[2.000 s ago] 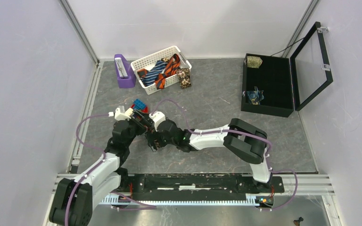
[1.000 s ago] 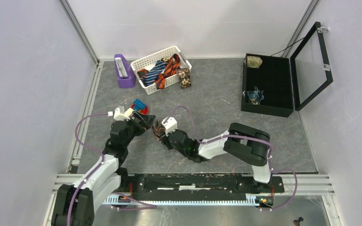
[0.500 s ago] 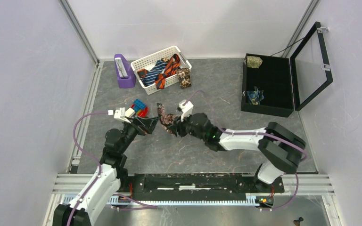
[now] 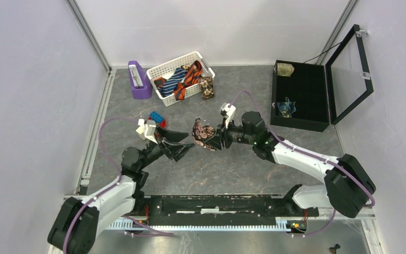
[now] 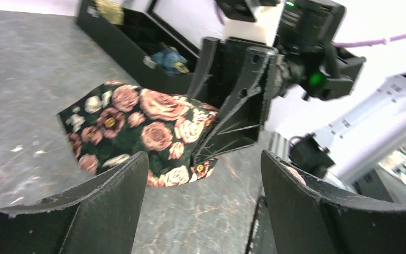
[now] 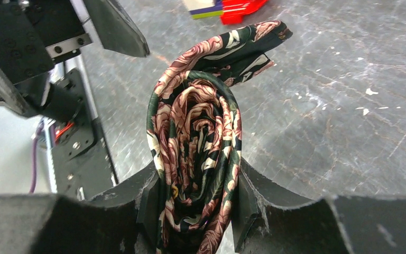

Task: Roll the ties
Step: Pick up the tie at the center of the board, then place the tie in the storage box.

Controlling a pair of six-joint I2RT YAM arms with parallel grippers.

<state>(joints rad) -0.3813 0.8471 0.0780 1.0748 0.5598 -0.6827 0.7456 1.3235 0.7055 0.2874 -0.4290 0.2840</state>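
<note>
The dark floral tie [image 6: 198, 137] is seen rolled into a tight spiral and is clamped between the right fingers [image 6: 275, 217]. One pad is pressed on each side of the roll, with the loose tail folded over at the top. From overhead the roll is placed near the middle of the worktop [image 4: 243, 169], a bit toward the left edge. It is held well above the surface. The left fingers [image 5: 105, 211] are spread wide with nothing between them. They are pointed at the roll from its left, just beside it but not touching. In the left wrist view the rose print is mostly beyond the left pad's tip, with the right arm's black fingers closed on its far side.

A white basket [image 4: 172, 62] is set at the far edge, left of centre. A navy-white striped tie [image 4: 173, 80] and an orange-black striped tie [image 4: 190, 74] are heaped inside, and a tan floral tie [image 4: 206, 87] is laid against its right end, outside. A purple box [image 4: 139, 79] is stood just beside the basket's left end. Toy blocks [image 4: 156, 117] in red, blue and white are grouped between the basket and the left arm, toward the left edge. An open black case [image 4: 306, 90] is placed at the far right corner. An olive-gold tie [image 4: 284, 69] is lodged in a far compartment and a teal tie [image 4: 285, 108] in a nearer one, both on the case's left side.
</note>
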